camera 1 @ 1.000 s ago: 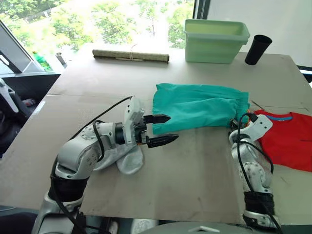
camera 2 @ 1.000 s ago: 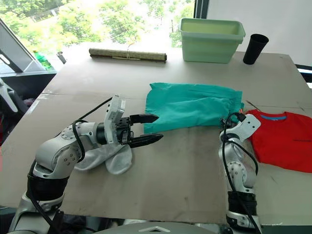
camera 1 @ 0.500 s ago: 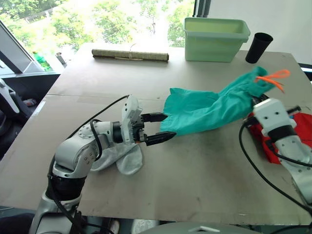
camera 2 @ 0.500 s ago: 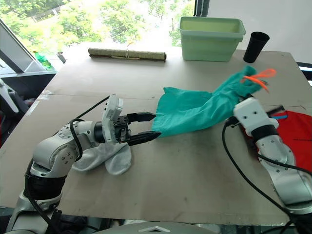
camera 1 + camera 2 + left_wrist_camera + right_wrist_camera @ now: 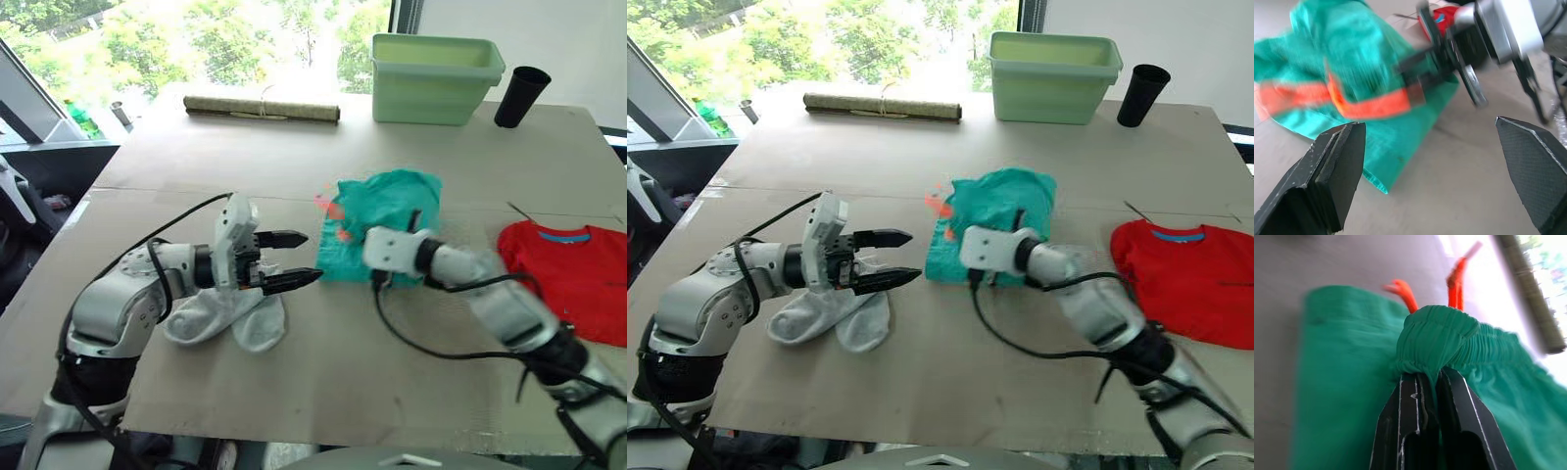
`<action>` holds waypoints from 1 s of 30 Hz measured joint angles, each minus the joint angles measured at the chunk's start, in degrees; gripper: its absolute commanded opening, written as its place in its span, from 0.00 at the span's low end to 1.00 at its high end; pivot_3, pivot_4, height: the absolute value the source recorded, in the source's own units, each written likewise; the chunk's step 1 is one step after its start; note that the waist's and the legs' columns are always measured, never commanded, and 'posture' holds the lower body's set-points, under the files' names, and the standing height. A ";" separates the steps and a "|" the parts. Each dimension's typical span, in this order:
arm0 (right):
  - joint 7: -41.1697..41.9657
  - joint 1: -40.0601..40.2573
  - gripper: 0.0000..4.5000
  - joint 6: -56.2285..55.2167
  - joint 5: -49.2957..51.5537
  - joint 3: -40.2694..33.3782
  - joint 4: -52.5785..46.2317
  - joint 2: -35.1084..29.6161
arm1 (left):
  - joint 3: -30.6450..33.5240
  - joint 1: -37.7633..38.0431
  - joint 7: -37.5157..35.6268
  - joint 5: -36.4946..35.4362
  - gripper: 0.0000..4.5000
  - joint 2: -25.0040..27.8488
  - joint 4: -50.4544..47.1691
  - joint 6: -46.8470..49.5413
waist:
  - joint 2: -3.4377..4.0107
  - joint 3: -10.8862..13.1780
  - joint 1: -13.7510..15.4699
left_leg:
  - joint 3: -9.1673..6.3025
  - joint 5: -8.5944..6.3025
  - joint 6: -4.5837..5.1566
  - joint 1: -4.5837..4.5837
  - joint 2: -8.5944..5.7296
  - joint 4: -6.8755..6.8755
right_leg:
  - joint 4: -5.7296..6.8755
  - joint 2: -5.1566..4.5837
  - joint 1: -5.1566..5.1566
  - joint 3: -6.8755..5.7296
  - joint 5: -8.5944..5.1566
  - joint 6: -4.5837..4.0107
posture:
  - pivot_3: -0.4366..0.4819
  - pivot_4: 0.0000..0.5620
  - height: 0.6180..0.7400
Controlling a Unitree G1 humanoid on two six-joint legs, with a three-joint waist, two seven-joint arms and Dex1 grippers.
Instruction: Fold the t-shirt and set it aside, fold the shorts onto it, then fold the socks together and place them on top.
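Fingers of our right gripper (image 5: 1435, 396) are pinched tight on the gathered elastic waistband of the shorts (image 5: 387, 211), a bunch of teal fabric squeezed between the two black tips, with the orange drawstring (image 5: 1454, 281) sticking out just past the clamp. Our left gripper (image 5: 291, 259) has its fingers spread wide apart with nothing between them; it hovers over the table (image 5: 323, 382) pointing toward the near left edge of the shorts, close to the fabric but not touching it as far as we can tell.

Nearest to us, the socks (image 5: 225, 318) lie flat side by side on the table, just beneath our left wrist. Past them, in the middle of the table, the shorts sit doubled over into a compact heap, their waistband end carried across toward our left by our right arm, which reaches over from the right. The drawstring shows as an orange blur at the left edge of the heap.

Off to the right, well apart from the shorts, the t-shirt (image 5: 573, 279) lies flat with its blue label showing at the collar.

At the far edge we see a rolled mat (image 5: 263, 110), a pale green bin (image 5: 433, 80) and a black cup (image 5: 519, 96).
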 measured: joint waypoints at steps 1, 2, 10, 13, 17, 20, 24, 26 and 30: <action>2.99 1.31 0.02 2.13 2.11 0.62 0.22 0.11 | 0.41 0.22 0.01 0.03 1.00 0.15 0.08 -0.33 | 0.00 0.01 0.23 | -0.03 -0.01 0.01 -0.02 -0.07 0.00 | -0.03 -0.09 0.02 -0.05 0.00 0.01 | 0.48 0.27 1.00; 4.94 1.98 0.16 3.24 3.71 -0.33 -0.33 -0.33 | 0.95 0.77 0.03 0.03 1.00 0.35 0.08 -0.48 | 0.01 0.00 0.26 | -0.03 -0.02 0.03 -0.02 -0.11 0.01 | -0.07 -0.14 0.06 -0.05 0.00 0.01 | 0.48 0.27 1.00; 13.35 3.20 0.94 22.07 22.07 -13.90 -10.58 -0.87 | 1.56 1.18 -0.27 0.02 1.00 0.60 0.25 -0.60 | 0.03 0.05 -0.15 | -0.11 -0.16 -0.18 0.03 -0.13 0.06 | 0.07 -0.33 0.06 -0.21 0.02 0.01 | 0.48 0.27 1.00; 10.01 -2.60 1.00 35.60 32.99 -27.68 -18.15 4.57 | 1.22 -0.50 -0.86 0.06 1.00 0.55 0.72 -0.85 | 0.04 0.03 -0.28 | -0.20 -0.13 -0.24 0.04 -0.09 0.04 | 0.15 -0.31 0.05 -0.29 0.04 -0.02 | 0.48 0.27 1.00; 0.67 -7.40 1.00 49.44 35.38 -37.81 -17.47 7.76 | -0.26 -2.51 -2.25 1.58 1.00 0.48 2.12 -2.86 | 0.01 0.00 -0.05 | -0.21 -0.15 -0.26 0.02 -0.18 0.00 | 0.10 -0.39 0.02 -0.36 0.04 -0.06 | 0.48 0.27 1.00; -4.46 -7.07 1.00 53.18 33.83 -40.24 -12.94 6.30 | -0.57 -2.74 -2.85 2.21 1.00 0.29 2.94 -3.55 | 0.05 0.03 -0.16 | -0.14 -0.15 -0.19 -0.05 -0.25 -0.02 | 0.06 -0.46 0.02 -0.32 0.05 -0.06 | 0.48 0.27 1.00; -9.69 -6.92 1.00 50.84 30.30 -39.84 -5.23 6.09 | -0.61 -3.14 -3.09 3.36 1.00 -0.20 3.70 -5.27 | 0.04 0.02 -0.46 | -0.10 -0.02 0.02 -0.02 -0.23 -0.07 | 0.07 -0.37 0.01 -0.30 0.05 -0.05 | 0.48 0.27 1.00; -12.02 -6.77 1.00 47.92 28.37 -39.08 1.59 7.09 | -0.58 -3.11 -3.02 3.89 1.00 -0.54 3.94 -5.91 | 0.05 0.03 -0.53 | -0.08 -0.01 0.02 -0.01 -0.20 -0.09 | 0.09 -0.29 0.01 -0.28 0.05 -0.03 | 0.48 0.27 1.00; -12.53 -6.68 1.00 45.22 28.41 -38.52 8.93 11.38 | -0.40 -2.12 -2.60 4.08 1.00 -1.29 3.70 -6.67 | 0.02 0.00 -0.71 | -0.03 -0.01 0.02 0.06 -0.16 -0.11 | 0.10 -0.23 0.03 -0.22 0.05 -0.02 | 0.48 0.27 1.00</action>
